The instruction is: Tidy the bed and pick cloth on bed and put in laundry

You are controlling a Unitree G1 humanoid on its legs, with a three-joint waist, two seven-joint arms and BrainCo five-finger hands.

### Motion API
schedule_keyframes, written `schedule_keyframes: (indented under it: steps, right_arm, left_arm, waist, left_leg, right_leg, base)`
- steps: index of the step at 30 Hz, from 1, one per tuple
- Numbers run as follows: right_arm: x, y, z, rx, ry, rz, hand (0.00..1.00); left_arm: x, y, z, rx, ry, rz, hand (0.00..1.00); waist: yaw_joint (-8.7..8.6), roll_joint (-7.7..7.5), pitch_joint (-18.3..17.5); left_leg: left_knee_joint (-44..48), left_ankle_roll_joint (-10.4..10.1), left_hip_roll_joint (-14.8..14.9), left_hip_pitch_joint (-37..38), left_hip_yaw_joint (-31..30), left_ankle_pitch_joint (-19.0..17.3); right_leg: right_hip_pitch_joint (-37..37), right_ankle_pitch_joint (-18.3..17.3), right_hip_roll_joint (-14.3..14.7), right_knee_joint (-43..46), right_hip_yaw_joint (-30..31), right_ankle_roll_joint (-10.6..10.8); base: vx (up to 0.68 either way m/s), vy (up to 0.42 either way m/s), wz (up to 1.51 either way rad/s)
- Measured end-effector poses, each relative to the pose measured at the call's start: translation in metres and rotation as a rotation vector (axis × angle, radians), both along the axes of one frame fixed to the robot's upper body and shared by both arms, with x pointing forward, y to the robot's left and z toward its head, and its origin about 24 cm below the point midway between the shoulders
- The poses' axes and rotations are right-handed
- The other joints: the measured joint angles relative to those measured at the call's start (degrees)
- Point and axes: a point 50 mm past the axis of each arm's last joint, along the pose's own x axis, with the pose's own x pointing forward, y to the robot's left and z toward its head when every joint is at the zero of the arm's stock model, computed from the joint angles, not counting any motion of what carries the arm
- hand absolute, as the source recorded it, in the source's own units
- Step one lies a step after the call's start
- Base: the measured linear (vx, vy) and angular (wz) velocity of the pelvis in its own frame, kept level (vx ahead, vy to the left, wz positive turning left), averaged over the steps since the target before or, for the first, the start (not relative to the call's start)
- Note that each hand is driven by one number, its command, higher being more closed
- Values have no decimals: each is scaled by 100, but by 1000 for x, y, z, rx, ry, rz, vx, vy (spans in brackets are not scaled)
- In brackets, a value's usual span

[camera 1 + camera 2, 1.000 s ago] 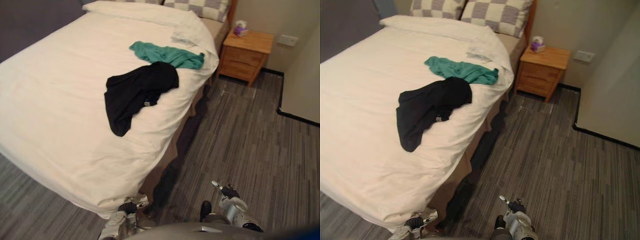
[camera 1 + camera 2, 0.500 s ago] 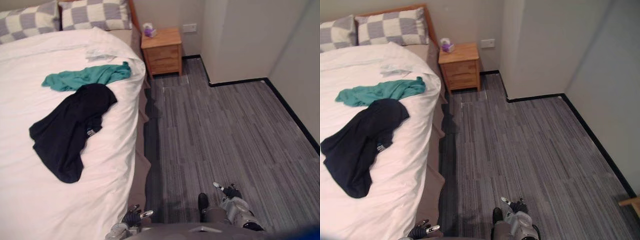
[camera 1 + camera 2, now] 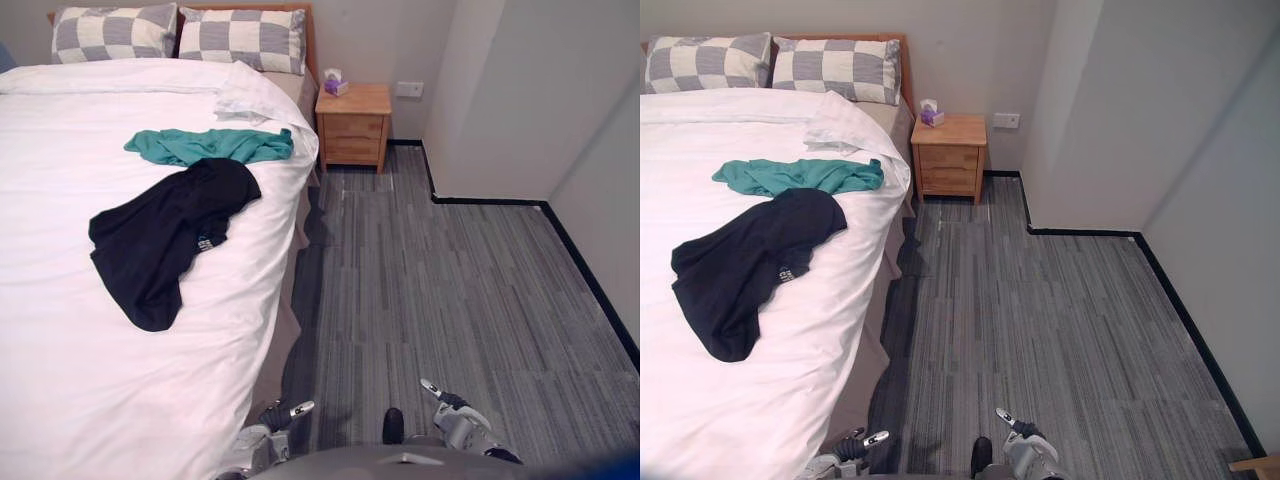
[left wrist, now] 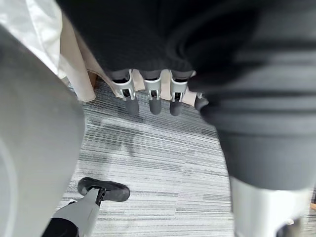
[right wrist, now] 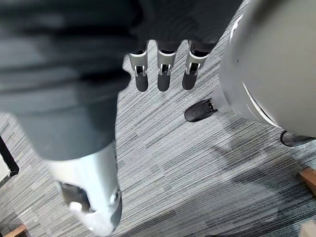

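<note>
Black cloth (image 3: 165, 240) and green cloth (image 3: 210, 146) are lying touching on bed (image 3: 60, 330); tissue box (image 3: 334, 83) sitting on nightstand (image 3: 353, 125) beside bed. Left hand (image 4: 150, 94), right hand (image 5: 163, 74) hanging relaxed, empty.

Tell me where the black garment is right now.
The black garment lies spread on the white bed, in the left half of the left eye view, just nearer the robot than the teal garment.
</note>
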Motion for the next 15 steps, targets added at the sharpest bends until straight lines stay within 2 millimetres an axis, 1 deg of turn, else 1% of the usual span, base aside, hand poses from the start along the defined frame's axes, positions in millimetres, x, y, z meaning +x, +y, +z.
schedule_keyframes:
  steps: [1,2,4,5,6,7,8,9,10,11,12,13,14,15]
  right_arm:
    - [-1,-2,0,-3,-5,-2,0]
    - [-2,-3,0,-1,-28,-1,0]
    - [-2,-7,4,1,-120,5,0]
    - [-3,-9,6,1,-155,4,0]
    - [-6,-12,7,2,-193,2,0]
    - [-14,-19,8,-14,-236,8,0]
    - [-20,-24,8,-27,-250,13,0]
    - [-30,-30,8,-38,-265,18,0]
    - [-50,-37,7,-47,-265,14,0]
    - [-54,-39,8,-47,-289,-1,0]
    - [-57,-43,9,-56,-320,9,0]
    - [-60,-42,10,-60,-330,51,0]
    - [-60,-40,10,-58,-334,78,0]
    - [-60,-38,10,-55,-344,98,0]
  left_arm:
    - [0,1,0,0,-2,9,0]
    - [0,2,0,1,-3,22,0]
    - [-2,6,1,-21,-18,109,0]
    - [-2,8,1,-28,-27,138,0]
    - [-3,10,2,-34,-36,174,0]
    - [-6,13,2,-41,-51,209,0]
    - [-3,14,4,-39,-72,209,0]
    - [-3,15,5,-31,-91,210,0]
    - [-2,17,6,-13,-119,208,0]
    - [-2,18,7,0,-137,201,0]
    - [-2,20,9,27,-165,182,0]
    - [-4,23,9,41,-176,182,0]
    - [-4,24,9,48,-176,181,0]
    - [-4,24,9,58,-176,161,0]
  waist:
    - [-16,-52,26]
    - [-28,-68,15]
    - [-40,-103,19]
    - [-66,-127,34]
    - [-114,-157,61]
    - [-168,-184,79]
    - [-174,-200,89]
    - [-173,-225,109]
    - [-175,-186,155]
    - [-176,-207,166]
    - [-165,-202,245]
    - [-154,-209,272]
    - [-162,-212,276]
    - [-197,-204,276]
  left_leg:
    - [-27,-13,13,-40,55,-7]
    - [-50,-16,22,-91,143,-9]
    - [-15,7,71,-230,480,4]
    - [44,15,102,-290,695,5]
    - [91,40,173,-327,1065,-13]
    - [188,89,379,-379,1655,-58]
    - [222,72,465,-389,1925,-69]
    - [232,57,561,-388,2235,-75]
    - [229,23,656,-400,2639,-60]
    - [228,-16,675,-400,2792,-38]
    - [219,-25,683,-399,2987,-37]
    - [218,-67,719,-397,3151,-61]
    - [219,-110,754,-379,3237,-86]
    - [218,-191,823,-348,3341,-122]
  right_leg:
    - [-38,2,-6,3,-8,2]
    - [-96,6,-16,9,-25,7]
    - [-223,14,-40,40,-84,18]
    - [-240,15,-64,41,-149,19]
    - [-236,9,-82,68,-198,15]
    - [-329,-93,-94,268,-257,17]
    - [-385,-148,-105,370,-276,17]
    - [-458,-218,-123,496,-309,24]
    - [-602,-301,-162,678,-320,35]
    - [-677,-341,-186,785,-338,29]
    - [-833,-427,-237,991,-494,-17]
    - [-982,-513,-274,1222,-636,-73]
    - [-1072,-626,-261,1415,-666,-86]
    - [-1161,-813,-193,1643,-714,-78]
  base:
    - [0,0,0]
    - [0,17,-8]
    - [-3,23,-12]
    - [0,0,0]
    - [-39,37,16]
    - [-30,18,17]
    - [-20,5,11]
    - [0,0,0]
    - [35,17,-9]
    - [35,38,-37]
    - [25,35,-63]
    - [66,40,-74]
    - [141,-3,-66]
    - [252,-39,-66]
